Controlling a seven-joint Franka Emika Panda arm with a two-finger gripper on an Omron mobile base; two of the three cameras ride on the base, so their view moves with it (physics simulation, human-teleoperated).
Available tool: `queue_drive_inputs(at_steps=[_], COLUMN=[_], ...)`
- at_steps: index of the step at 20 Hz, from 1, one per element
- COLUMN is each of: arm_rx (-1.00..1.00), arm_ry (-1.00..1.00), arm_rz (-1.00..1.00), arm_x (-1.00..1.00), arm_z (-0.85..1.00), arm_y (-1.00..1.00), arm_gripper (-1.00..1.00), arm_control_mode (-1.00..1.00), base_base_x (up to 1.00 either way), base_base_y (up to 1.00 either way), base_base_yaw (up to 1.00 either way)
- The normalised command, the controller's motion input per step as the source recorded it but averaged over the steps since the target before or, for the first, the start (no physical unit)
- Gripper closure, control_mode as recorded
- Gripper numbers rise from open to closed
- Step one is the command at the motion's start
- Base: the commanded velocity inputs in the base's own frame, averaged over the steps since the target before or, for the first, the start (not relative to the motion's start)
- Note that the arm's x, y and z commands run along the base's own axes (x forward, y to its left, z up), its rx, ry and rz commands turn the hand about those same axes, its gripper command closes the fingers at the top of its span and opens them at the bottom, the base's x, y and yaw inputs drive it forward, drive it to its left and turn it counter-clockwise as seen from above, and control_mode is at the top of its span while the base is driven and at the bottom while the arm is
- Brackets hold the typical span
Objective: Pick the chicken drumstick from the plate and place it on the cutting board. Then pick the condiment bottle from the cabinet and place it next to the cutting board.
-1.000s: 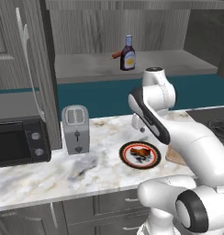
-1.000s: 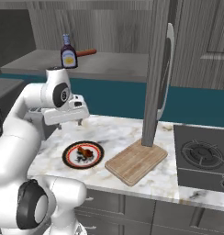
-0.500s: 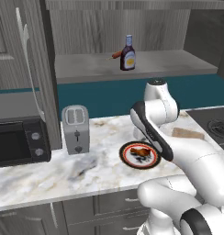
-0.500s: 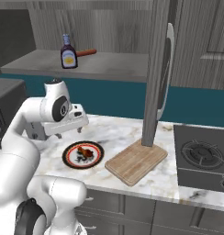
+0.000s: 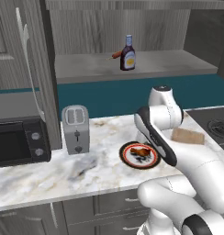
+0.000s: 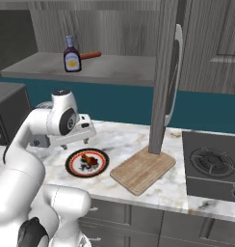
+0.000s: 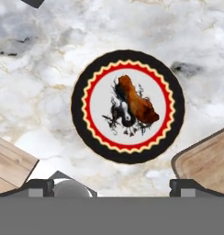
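The gripper (image 7: pixel 112 186) hangs above the marble counter (image 5: pixel 49 172) with its jaws spread wide and nothing between them, looking straight down on the plate (image 7: pixel 84 117). The chicken drumstick (image 7: pixel 137 104) lies on the plate's white centre, over the dark pattern, untouched. In the right base view the plate (image 6: pixel 72 165) sits just beside the cutting board (image 6: pixel 143 169), which lies empty on the counter at the foot of an open cabinet door (image 6: pixel 165 77). A toaster (image 5: pixel 75 129) and a microwave (image 5: pixel 17 140) stand further left. Beyond, up in the cabinet (image 5: pixel 141 64) recess, the condiment bottle (image 5: pixel 127 53) stands upright on the pale shelf, with a thin red stick (image 5: pixel 115 55) lying beside it.
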Motion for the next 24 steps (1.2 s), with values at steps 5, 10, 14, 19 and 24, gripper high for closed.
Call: queue_drive_inputs(at_steps=[5, 10, 14, 19, 24], arm_rx=[0.00, 0.00, 0.00, 0.00, 0.00], arm_ry=[0.00, 0.00, 0.00, 0.00, 0.00], arm_rz=[0.00, 0.00, 0.00, 0.01, 0.02], arm_x=[0.12, 0.14, 0.13, 0.14, 0.15], arm_z=[-0.05, -0.10, -0.19, -0.23, -0.17], arm_y=[-0.11, -0.08, -0.01, 0.00, 0.00], arm_gripper=[-1.00, -1.00, -1.00, -1.00, -1.00], arm_control_mode=[-1.00, -1.00, -1.00, -1.00, -1.00], base_base_x=[0.00, 0.00, 0.00, 0.00, 0.00], base_base_y=[0.00, 0.00, 0.00, 0.00, 0.00], base_base_yaw=[0.00, 0.00, 0.00, 0.00, 0.00])
